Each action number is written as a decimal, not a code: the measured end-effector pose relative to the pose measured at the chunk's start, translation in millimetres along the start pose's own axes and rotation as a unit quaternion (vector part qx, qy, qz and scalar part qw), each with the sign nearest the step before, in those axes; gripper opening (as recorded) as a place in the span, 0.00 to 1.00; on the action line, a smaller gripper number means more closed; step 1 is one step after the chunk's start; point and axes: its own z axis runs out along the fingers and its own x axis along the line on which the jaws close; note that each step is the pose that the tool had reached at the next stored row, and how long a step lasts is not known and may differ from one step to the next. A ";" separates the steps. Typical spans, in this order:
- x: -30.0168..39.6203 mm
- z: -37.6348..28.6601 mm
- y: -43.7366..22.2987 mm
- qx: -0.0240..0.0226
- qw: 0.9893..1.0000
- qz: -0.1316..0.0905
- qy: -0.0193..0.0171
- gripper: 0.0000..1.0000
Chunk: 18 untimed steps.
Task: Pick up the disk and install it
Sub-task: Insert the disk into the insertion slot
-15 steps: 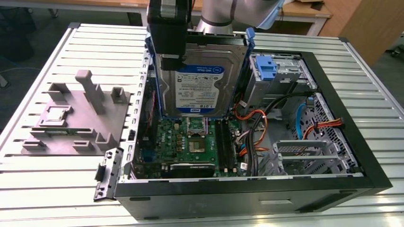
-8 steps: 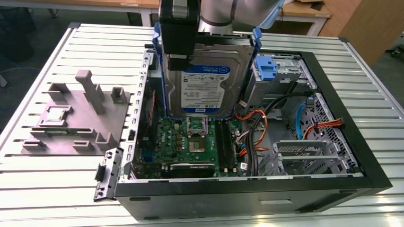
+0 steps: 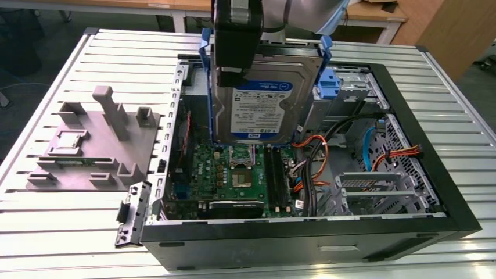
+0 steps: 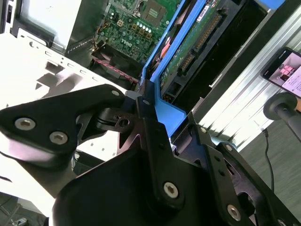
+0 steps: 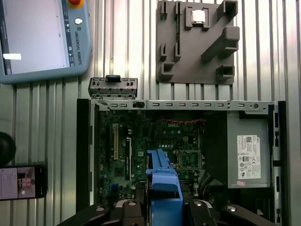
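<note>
- End effector [image 3: 232,68] state: fingers [image 4: 151,129] closed tight on one short end of the disk [image 3: 265,107]. Nothing else is in the grasp.
- Disk position: hangs upright straight beneath the end effector, with the labelled face turned toward the exterior camera. It is held in the air over the open computer case [image 3: 310,229] and is not seated in any bay.
- Blue carrier [image 3: 208,87] frames the disk down both long sides. In the second wrist view the fingers pinch the carrier's end bar, and the disk runs away from the end effector toward the case.
- Case lies on its side, open face up, directly below the end effector, on the slatted metal surface [image 3: 69,232].
- Motherboard [image 3: 232,174] sits in the case floor below the disk's lower end.
- Orange cables [image 3: 317,157] lie in the case, below the end effector and toward the exterior view's right, just beside the motherboard.
- Blue bracket [image 3: 331,81] is fixed in the upper drive bay, near the disk on the exterior view's right of the end effector.
- Power supply [image 5: 247,146] is at one end of the case, well apart from the end effector.
- Grey fixture block [image 3: 93,145] stands on the surface outside the case, well off to the exterior view's left of the end effector. A small square part [image 5: 198,16] rests in one of its recesses.
- Grey latch piece [image 3: 132,212] lies on the surface just beside the case wall.
- Teach pendant [image 5: 42,37] and phone [image 5: 21,181] lie on the surface outside the case, well apart from the end effector.
</note>
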 end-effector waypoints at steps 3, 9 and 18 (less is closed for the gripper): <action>-0.1 -0.1 -3.8 0.000 1.000 0.000 0.000 0.36; -0.1 -0.1 -3.5 0.000 1.000 0.000 0.000 0.36; -0.1 0.1 0.3 0.000 1.000 0.000 0.002 0.36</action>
